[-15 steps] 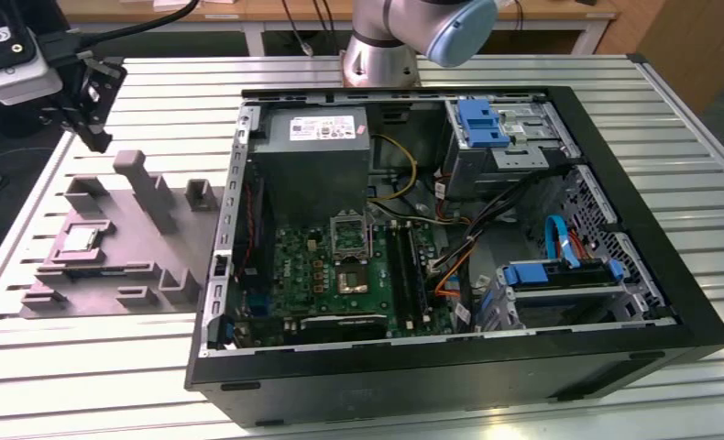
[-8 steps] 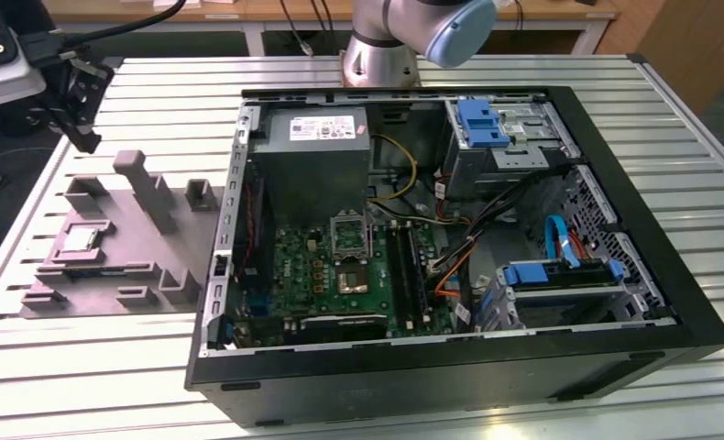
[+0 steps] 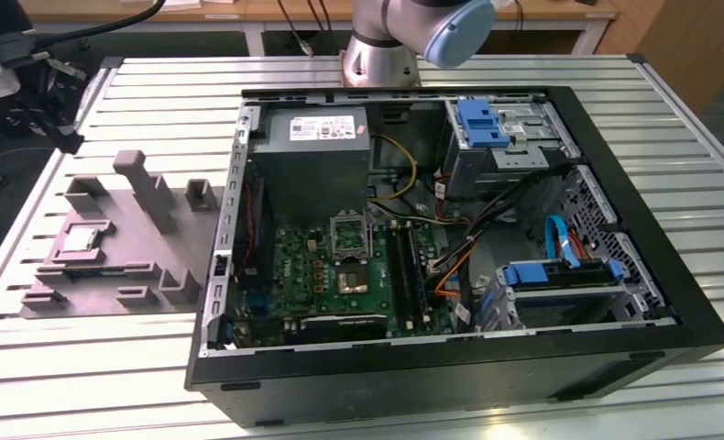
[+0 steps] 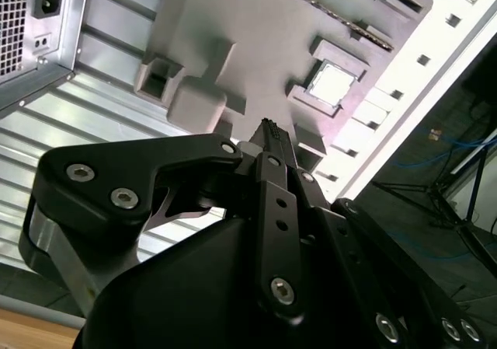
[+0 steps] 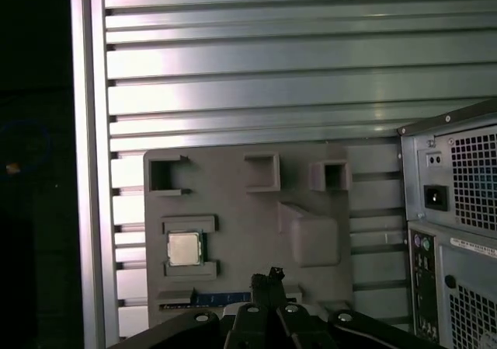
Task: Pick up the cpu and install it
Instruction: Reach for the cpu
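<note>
The cpu [image 5: 184, 249], a small silvery square chip, lies flat in a framed pocket of the grey fixture plate [image 5: 248, 201]. It also appears as the cpu [image 4: 330, 83] in the second wrist view and the cpu [image 3: 79, 240] at the exterior view's left. My gripper [image 5: 268, 277] hangs well above the plate, clear of the chip, its black fingers [image 4: 268, 135] closed together with nothing between them. The open computer case [image 3: 460, 229] lies beside the plate, its green motherboard [image 3: 337, 275] facing up.
The fixture plate [image 3: 117, 266] carries several upright blocks, one tall post [image 3: 142, 183] among them. Case and plate rest on a slatted aluminium table [image 3: 117, 367]. The arm's base [image 3: 393, 46] stands behind the case. Cables, blue drive cages and a power supply [image 3: 319, 156] crowd the case.
</note>
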Action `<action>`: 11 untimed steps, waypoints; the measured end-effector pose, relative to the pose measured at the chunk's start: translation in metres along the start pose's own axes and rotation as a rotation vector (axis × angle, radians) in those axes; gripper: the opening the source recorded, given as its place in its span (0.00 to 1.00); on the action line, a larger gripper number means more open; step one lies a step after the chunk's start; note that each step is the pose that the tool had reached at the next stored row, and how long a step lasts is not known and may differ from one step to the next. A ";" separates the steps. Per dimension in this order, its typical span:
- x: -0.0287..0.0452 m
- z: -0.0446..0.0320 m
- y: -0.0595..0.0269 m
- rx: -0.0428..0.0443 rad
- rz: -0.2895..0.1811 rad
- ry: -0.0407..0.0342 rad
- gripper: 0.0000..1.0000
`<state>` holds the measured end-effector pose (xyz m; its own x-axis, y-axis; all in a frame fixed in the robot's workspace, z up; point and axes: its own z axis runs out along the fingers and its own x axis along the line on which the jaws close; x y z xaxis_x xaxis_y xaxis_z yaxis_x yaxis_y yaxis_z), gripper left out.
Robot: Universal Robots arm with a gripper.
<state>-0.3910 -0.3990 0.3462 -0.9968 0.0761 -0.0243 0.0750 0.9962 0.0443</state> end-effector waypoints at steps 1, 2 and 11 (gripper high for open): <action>0.0026 0.0000 -0.0002 0.0000 0.000 0.0000 0.11; 0.0056 -0.0001 -0.0004 0.0000 0.000 0.0000 0.11; 0.0278 -0.0002 -0.0021 0.0000 0.000 0.0000 0.11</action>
<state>-0.4189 -0.3989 0.3457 -0.9968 0.0762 -0.0243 0.0751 0.9962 0.0444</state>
